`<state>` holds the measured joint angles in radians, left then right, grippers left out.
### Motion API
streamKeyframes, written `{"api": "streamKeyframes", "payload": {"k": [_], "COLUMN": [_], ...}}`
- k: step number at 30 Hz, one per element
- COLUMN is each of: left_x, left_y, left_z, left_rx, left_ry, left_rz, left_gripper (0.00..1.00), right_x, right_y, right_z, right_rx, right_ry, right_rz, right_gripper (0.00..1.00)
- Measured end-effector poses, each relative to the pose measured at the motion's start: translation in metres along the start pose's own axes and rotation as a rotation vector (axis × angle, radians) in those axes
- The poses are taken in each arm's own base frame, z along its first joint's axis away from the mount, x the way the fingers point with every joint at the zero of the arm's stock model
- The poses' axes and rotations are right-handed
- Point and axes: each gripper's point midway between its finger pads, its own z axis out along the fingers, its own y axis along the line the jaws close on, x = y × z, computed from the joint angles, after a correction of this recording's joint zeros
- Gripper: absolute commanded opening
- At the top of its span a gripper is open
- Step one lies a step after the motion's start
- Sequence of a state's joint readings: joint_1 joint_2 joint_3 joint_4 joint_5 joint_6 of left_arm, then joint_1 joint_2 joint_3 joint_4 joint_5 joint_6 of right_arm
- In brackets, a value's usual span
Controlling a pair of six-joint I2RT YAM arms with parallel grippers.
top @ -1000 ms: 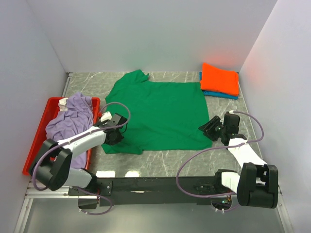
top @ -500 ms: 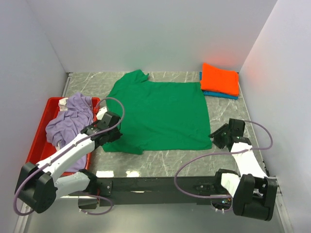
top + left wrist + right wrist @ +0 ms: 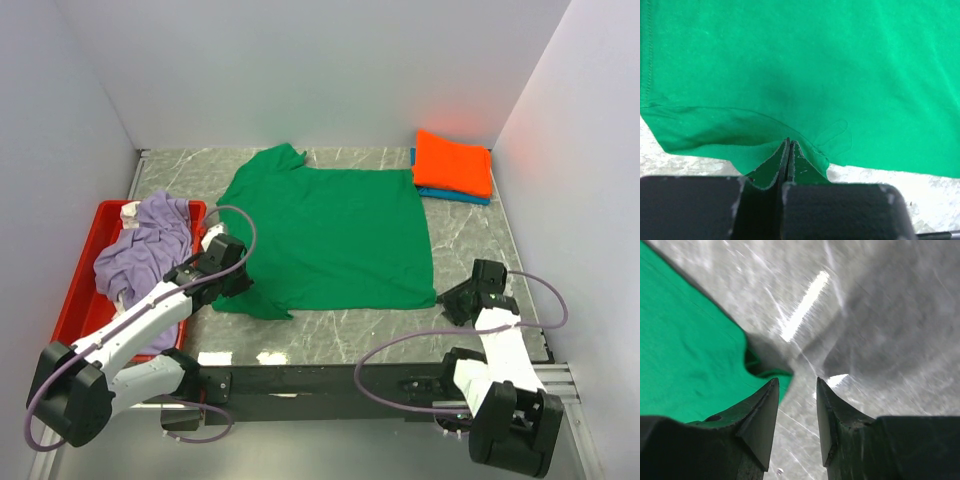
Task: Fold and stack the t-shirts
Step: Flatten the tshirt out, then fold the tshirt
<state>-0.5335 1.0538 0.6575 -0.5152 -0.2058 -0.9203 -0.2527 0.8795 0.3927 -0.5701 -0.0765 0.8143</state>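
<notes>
The green t-shirt (image 3: pixel 330 235) lies spread flat in the middle of the table. My left gripper (image 3: pixel 232 282) sits at its near-left hem, shut, and the cloth (image 3: pixel 790 65) puckers toward the tips of my left gripper (image 3: pixel 788 142). My right gripper (image 3: pixel 452 302) hovers open over bare table just off the shirt's near-right corner (image 3: pixel 690 355). Nothing lies between the fingers of the right gripper (image 3: pixel 797 384). An orange t-shirt (image 3: pixel 453 162) rests folded on a folded blue t-shirt (image 3: pixel 455 196) at the back right. The lavender t-shirt (image 3: pixel 150 245) is crumpled in the tray.
A red plastic tray (image 3: pixel 78 300) stands at the left edge of the table. White walls close in the left, back and right sides. Cables loop off both arms. The arm bases and a black rail run along the near edge.
My right gripper has drawn back toward the near right, off the shirt's corner, and its jaws have narrowed. My left arm has shifted slightly, its gripper staying shut at the near-left hem.
</notes>
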Motion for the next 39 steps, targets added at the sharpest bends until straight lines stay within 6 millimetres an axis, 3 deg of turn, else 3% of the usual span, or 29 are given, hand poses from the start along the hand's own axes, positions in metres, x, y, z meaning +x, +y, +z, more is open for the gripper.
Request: {"api": "streamKeyframes", "payload": {"k": [7,15,30,39], "left_x": [0.003,0.007,0.007,0.005], "left_y": [-0.004,0.000,-0.001,-0.002], "left_z": [0.000,0.002,0.002,-0.006], "left_rx": [0.031,0.025,0.029,0.046], "left_ry": [0.008,0.018,0.015,0.006], "left_rz": [-0.002,0.000,0.000,-0.003], "left_gripper": [0.01,0.01,0.01,0.01], "right_x": [0.015,0.027,0.020,0.020], "right_y": [-0.010,-0.002,0.011,0.011], "right_z": [0.001,0.001,0.010,0.014], "right_rx": [-0.014,-0.046,-0.057,-0.051], "right_ry": [0.021,0.056,0.049,0.054], "right_rz": [0.016,-0.015,-0.017,-0.038], "right_gripper": [0.37,0.37,0.36,0.07]}}
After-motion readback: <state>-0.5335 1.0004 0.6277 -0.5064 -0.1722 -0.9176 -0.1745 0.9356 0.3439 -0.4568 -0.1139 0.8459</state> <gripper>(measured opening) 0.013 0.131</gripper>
